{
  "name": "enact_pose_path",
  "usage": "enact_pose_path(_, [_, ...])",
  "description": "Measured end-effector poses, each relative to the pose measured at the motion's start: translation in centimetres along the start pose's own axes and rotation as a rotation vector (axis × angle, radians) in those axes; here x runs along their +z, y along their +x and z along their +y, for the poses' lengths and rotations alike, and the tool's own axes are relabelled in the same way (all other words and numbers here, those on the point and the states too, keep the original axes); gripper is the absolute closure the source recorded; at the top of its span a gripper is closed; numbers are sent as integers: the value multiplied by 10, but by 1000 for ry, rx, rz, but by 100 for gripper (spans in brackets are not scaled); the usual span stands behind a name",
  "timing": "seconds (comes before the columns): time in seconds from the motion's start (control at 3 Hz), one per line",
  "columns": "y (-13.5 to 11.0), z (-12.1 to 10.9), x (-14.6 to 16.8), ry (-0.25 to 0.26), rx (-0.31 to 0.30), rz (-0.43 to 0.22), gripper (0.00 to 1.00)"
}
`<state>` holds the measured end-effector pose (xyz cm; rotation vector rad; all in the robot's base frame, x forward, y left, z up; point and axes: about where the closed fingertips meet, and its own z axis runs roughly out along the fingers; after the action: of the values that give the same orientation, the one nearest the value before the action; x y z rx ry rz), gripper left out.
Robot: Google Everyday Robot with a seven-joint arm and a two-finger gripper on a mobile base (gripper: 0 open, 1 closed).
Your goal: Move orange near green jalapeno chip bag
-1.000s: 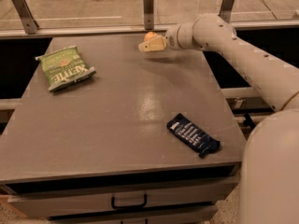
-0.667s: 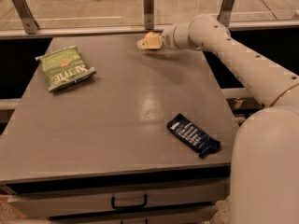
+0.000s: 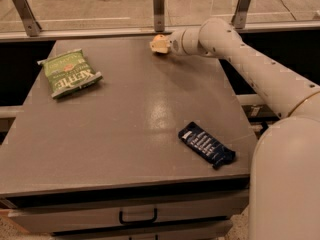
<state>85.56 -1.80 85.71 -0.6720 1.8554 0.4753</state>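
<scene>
Camera view had my gripper at the far edge of the counter, close to the rail, and I could not tell whether it was closed on anything. The orange showed only as a warm patch right at its tip. The green jalapeno chip bag lay well apart across the counter. A loose hold was my worry: the round fruit could slip out on the way and roll off the edge.

Chip bag back-L on table, bar front-R, end effector back ctr.
</scene>
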Motion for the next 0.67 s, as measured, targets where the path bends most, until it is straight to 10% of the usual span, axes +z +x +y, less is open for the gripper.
enact_pose_path(0.67, [-63, 50, -58, -214, -111, -151, 100])
